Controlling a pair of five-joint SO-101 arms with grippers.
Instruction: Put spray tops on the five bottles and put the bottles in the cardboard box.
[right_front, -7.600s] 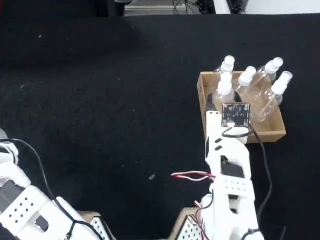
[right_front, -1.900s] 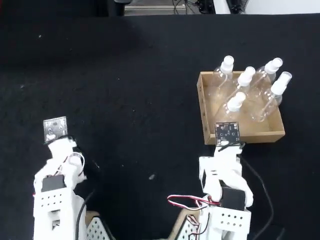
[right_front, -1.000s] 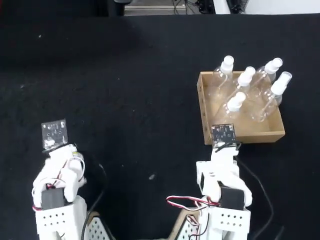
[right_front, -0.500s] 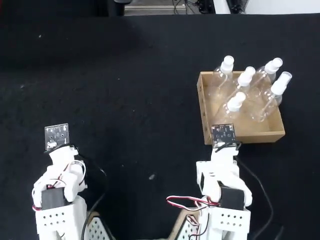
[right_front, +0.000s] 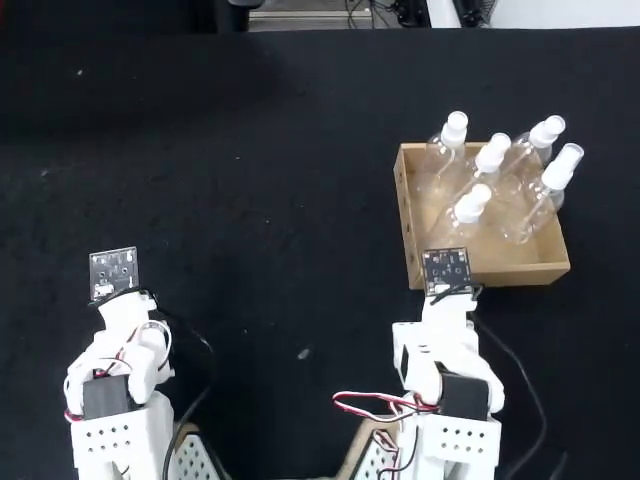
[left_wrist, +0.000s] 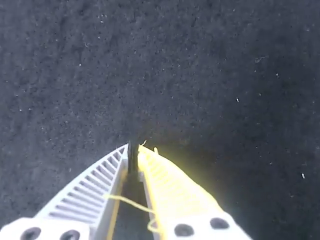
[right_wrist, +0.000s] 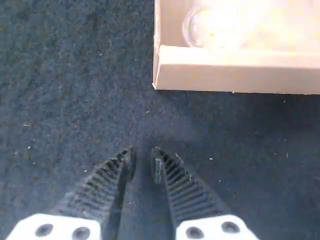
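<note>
- Found all five bottles (right_front: 520, 215) inside the cardboard box (right_front: 404, 200) at the far right of the black table (right_front: 250, 150), leaning against one another.
- Noted a white spray top (right_front: 493, 150) on each.
- Judged as the closing stage: capping and boxing both appear done.
- Expect no further grasp to be called for; at most, parking both arms clear of the box.
- Noted left arm (right_front: 115, 345) tucked low by its base at the near left, well apart from the box.
- Noted left gripper (left_wrist: 134, 152) pointed down at bare cloth, jaws pressed together, holding nothing.
- Noted right arm (right_front: 445, 345) tucked likewise, near the box's front wall.
- Noted right gripper (right_wrist: 142, 162) aimed at the cloth near the box's corner, jaws all but closed with a narrow slit, empty.
</note>
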